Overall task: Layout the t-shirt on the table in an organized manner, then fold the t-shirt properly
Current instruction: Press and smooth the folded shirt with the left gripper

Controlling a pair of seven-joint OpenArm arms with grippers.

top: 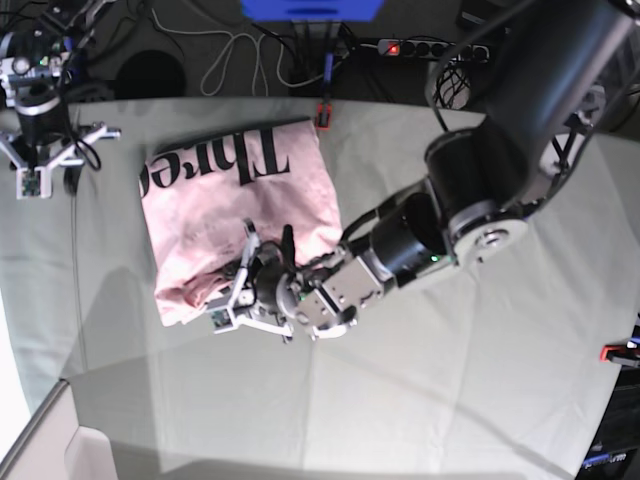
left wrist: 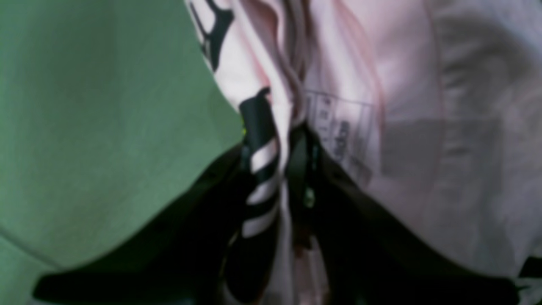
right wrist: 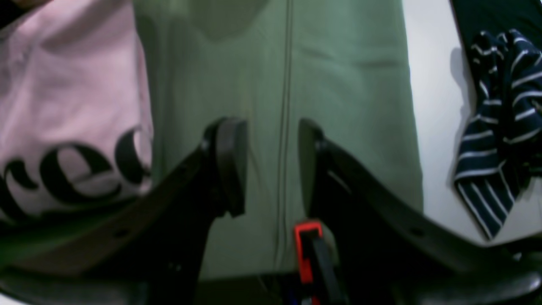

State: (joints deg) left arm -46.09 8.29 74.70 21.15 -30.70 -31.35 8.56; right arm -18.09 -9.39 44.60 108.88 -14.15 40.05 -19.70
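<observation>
The pale pink t-shirt (top: 240, 195) lies mostly flat on the grey-green table (top: 450, 380), with its black lettering toward the far edge. My left gripper (top: 255, 275) is at the shirt's near edge. In the left wrist view the left gripper (left wrist: 279, 140) is shut on a gathered fold of the t-shirt (left wrist: 381, 76), beside a printed label. My right gripper (top: 45, 160) hovers over the table's far left corner, clear of the shirt. In the right wrist view the right gripper (right wrist: 271, 165) is open and empty, with the lettered t-shirt (right wrist: 72, 106) to its left.
A red clamp (top: 323, 113) sits at the table's far edge by the shirt, and another (right wrist: 307, 237) shows below my right gripper. A navy striped garment (right wrist: 499, 127) lies off the table. Cables and a power strip (top: 430, 47) lie behind the table.
</observation>
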